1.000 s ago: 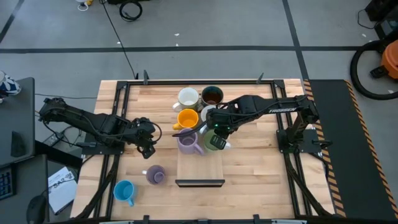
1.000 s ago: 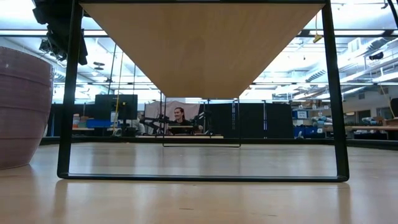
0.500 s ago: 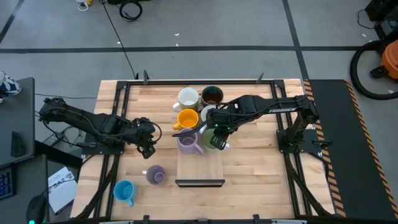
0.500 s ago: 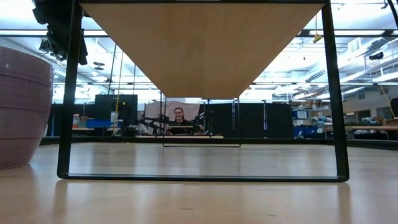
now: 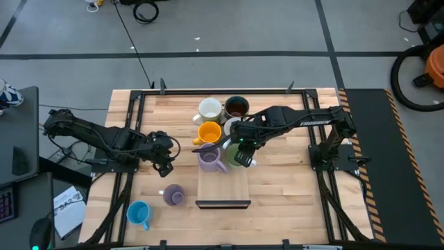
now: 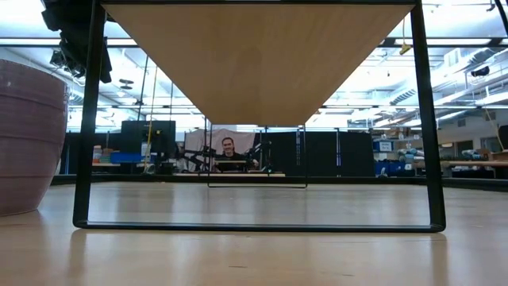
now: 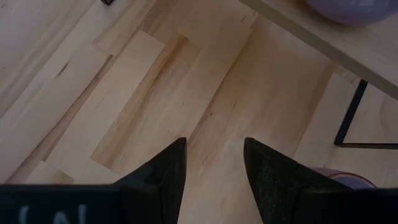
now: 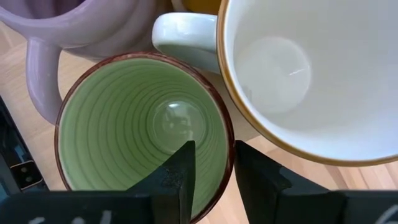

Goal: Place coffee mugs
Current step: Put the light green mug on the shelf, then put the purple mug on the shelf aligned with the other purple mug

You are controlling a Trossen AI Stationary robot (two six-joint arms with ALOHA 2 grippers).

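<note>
Table (image 5: 277, 187): wood top, both arms over it. Riser (image 5: 223, 187), a wood shelf on a black frame, sits mid-table near the front edge.

Left gripper (image 5: 164, 160) hangs over bare table to the left of the riser. In my left wrist view its fingers (image 7: 165, 171) are apart with nothing between them.

Right gripper (image 5: 241, 149) is at the green mug (image 5: 239, 159), which stands upright near the riser's middle. In my right wrist view the fingers (image 8: 181, 171) are slightly parted and straddle the rim, one inside the cup and one outside. I see green between the inner finger and the rim, so it's loose, not clamped.

Upper lavender mug (image 5: 209, 161) stands on the riser too, just left of the green one and touching or nearly so.

Farther back, on the riser:
- Orange mug (image 5: 209, 132).
- Near white mug (image 8: 298, 74), right beside it; its handle is close to the green rim.
- Far white mug (image 5: 209, 109).
- Grey mug (image 5: 236, 107).

Front left of the table:
- Lower lavender mug (image 5: 173, 195).
- Blue mug (image 5: 139, 214).

Low view: a person (image 6: 228, 151) sits far off in the room.
</note>
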